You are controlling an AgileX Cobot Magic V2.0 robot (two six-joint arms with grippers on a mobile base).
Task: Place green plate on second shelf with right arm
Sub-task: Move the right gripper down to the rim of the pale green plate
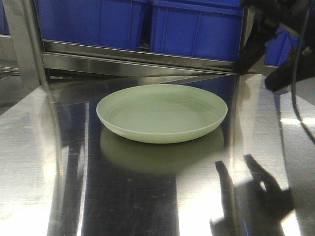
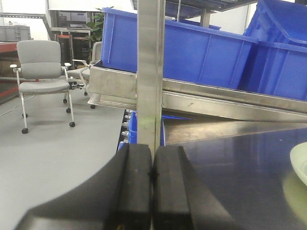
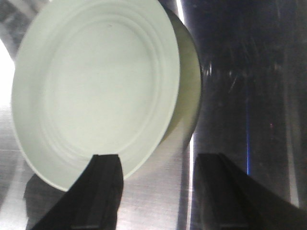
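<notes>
The pale green plate (image 1: 161,114) lies flat on the shiny steel shelf surface (image 1: 39,147), in the middle of the front view. It fills the upper left of the right wrist view (image 3: 96,86), and its edge shows at the right border of the left wrist view (image 2: 300,165). My right gripper (image 3: 158,165) is open and empty, above the shelf, with its left finger over the plate's near rim. Part of the right arm (image 1: 275,39) shows dark at the top right of the front view. My left gripper (image 2: 153,158) is shut and empty, facing a steel shelf post (image 2: 151,72).
Blue plastic bins (image 1: 192,27) stand on the shelf level behind and above the plate, over a steel rail (image 1: 138,61). Further blue bins (image 2: 192,52) and a grey office chair (image 2: 43,76) on the floor show in the left wrist view.
</notes>
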